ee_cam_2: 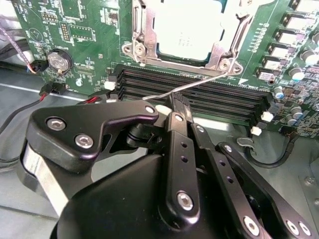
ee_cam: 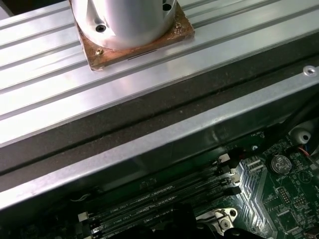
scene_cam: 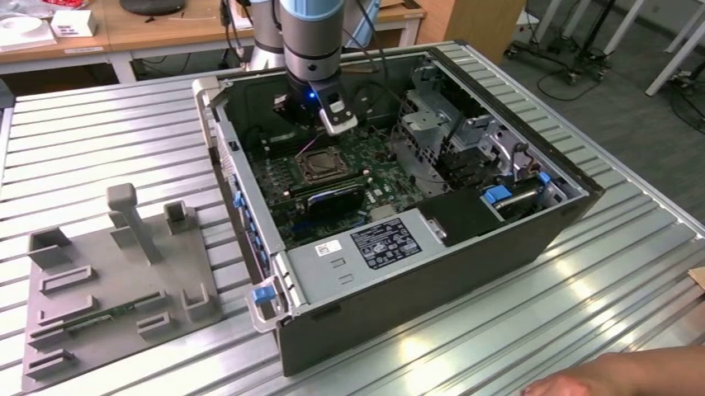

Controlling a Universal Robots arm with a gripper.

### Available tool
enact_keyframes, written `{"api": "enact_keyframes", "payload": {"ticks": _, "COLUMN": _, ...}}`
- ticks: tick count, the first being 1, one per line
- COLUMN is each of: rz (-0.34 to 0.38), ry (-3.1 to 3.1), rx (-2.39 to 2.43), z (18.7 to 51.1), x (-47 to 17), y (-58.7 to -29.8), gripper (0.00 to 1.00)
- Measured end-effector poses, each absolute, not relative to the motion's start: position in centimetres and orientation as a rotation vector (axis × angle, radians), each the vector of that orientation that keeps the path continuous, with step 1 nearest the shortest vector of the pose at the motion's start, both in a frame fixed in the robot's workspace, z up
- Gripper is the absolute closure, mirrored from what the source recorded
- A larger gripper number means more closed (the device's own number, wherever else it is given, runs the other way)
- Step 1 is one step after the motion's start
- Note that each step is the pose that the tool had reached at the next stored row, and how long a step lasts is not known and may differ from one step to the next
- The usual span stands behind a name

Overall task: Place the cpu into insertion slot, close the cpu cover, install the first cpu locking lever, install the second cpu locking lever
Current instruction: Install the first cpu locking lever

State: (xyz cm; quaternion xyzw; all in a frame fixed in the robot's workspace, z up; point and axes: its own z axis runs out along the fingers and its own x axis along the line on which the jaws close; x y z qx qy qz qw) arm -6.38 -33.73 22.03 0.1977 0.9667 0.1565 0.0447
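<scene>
Tray: on the exterior view's left you have a grey moulded tray [scene_cam: 111,280] with upright posts.
Table: ribbed aluminium table [scene_cam: 99,148].
Gripper: your black jointed gripper [ee_cam_2: 175,103] is pinched on the thin bent wire locking lever [ee_cam_2: 204,82], above ridged black memory slots [ee_cam_2: 219,97].
Cpu: the pale, flat square cpu [ee_cam_2: 187,22] sits in the insertion slot [scene_cam: 319,165], framed by the shiny cpu cover [ee_cam_2: 143,30].

The cpu [ee_cam_2: 187,27] is seen seated flat in the insertion slot [scene_cam: 320,166], silvery top up. The cpu cover [ee_cam_2: 143,25] is laid down around it (a thin metal frame). One locking lever [ee_cam_2: 204,82], a thin wire, is angled out over the black memory slots [ee_cam_2: 219,102].
</scene>
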Motion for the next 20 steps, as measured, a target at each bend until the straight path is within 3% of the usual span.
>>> {"api": "enact_keyframes", "payload": {"ticks": 20, "rz": 0.479, "ry": 2.953, "rx": 0.604, "z": 21.77, "x": -6.21, "y": -33.81, "gripper": 0.90}}
